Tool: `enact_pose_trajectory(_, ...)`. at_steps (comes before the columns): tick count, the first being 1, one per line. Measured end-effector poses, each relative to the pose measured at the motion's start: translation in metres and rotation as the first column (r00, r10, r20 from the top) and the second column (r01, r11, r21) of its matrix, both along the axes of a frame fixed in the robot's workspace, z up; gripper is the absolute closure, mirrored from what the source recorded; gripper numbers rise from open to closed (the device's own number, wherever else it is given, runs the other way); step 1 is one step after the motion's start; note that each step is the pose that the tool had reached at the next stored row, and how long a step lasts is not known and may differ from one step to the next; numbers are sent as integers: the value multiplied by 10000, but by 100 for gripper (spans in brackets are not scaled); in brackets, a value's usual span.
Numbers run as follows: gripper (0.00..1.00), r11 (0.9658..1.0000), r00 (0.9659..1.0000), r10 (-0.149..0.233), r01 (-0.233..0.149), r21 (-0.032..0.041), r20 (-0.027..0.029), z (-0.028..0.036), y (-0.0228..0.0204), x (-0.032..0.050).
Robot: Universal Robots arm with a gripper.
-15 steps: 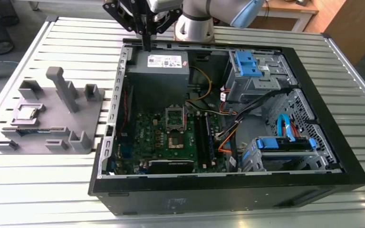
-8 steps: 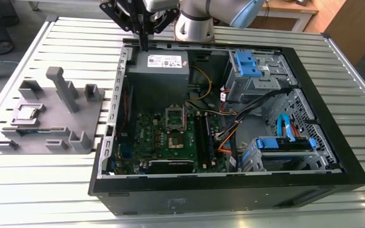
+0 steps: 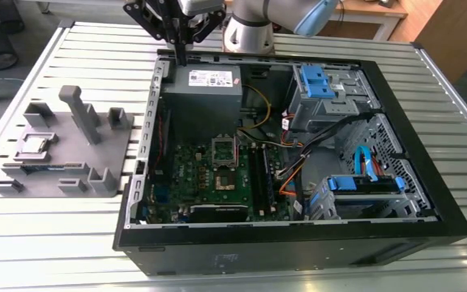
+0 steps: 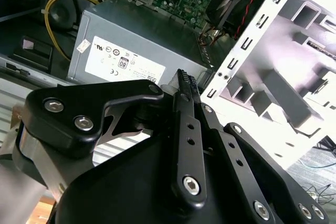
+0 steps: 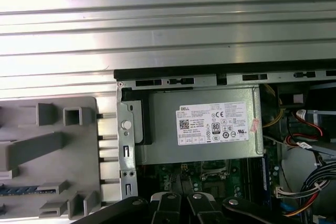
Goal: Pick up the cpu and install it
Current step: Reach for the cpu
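Observation:
The cpu (image 3: 37, 145) is a small silvery square chip lying flat on the grey holder block (image 3: 95, 137) at the exterior view's left, beside the open computer case. My gripper (image 3: 182, 58) hangs over the case's back rim, above the grey power supply (image 3: 207, 79), far from the cpu. Its black fingers (image 4: 184, 85) are pressed together with nothing between them. The green motherboard (image 3: 193, 164) lies on the case floor with its socket (image 3: 225, 178) near the middle. In the first wrist view the gripper (image 5: 181, 200) points down over the power supply (image 5: 205, 145).
The black case wall (image 3: 298, 243) rings the motherboard. Blue drive cages (image 3: 323, 85) and loose cables (image 3: 294, 176) fill the case's side at the exterior view's right. The holder block has tall upright posts (image 3: 78, 112). All stand on a slatted metal table (image 3: 55, 243).

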State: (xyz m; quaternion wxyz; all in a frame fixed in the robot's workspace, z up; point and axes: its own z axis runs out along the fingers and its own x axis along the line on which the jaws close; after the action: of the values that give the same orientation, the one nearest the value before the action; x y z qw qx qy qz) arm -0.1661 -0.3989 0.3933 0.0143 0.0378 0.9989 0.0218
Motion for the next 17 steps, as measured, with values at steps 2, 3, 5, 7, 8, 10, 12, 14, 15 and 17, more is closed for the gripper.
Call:
enact_pose_trajectory(2, 89, 10000, 10000, 0, 0, 0, 0, 0, 0, -12)
enact_pose_trajectory(3, 89, 10000, 10000, 0, 0, 0, 1, 0, 0, -18)
enact_pose_trajectory(5, 89, 10000, 10000, -1, 1, 0, 1, 0, 0, -31)
enact_pose_trajectory(7, 89, 10000, 10000, 0, 0, 0, 1, 0, 0, -42)
enact_pose_trajectory(8, 89, 10000, 10000, 0, 0, 0, 2, 0, 0, -49)
enact_pose_trajectory(10, 89, 10000, 10000, 0, 0, 0, 2, 0, 0, -62)
enact_pose_trajectory(12, 89, 10000, 10000, 0, 0, 0, 3, 0, 0, -75)
enact_pose_trajectory(14, 89, 10000, 10000, 0, 0, -1, 3, 0, 0, -87)
enact_pose_trajectory(15, 89, 10000, 10000, 0, 0, -1, 3, 0, 0, -93)
enact_pose_trajectory(17, 89, 10000, 10000, 0, 0, 0, 4, 0, 0, -105)
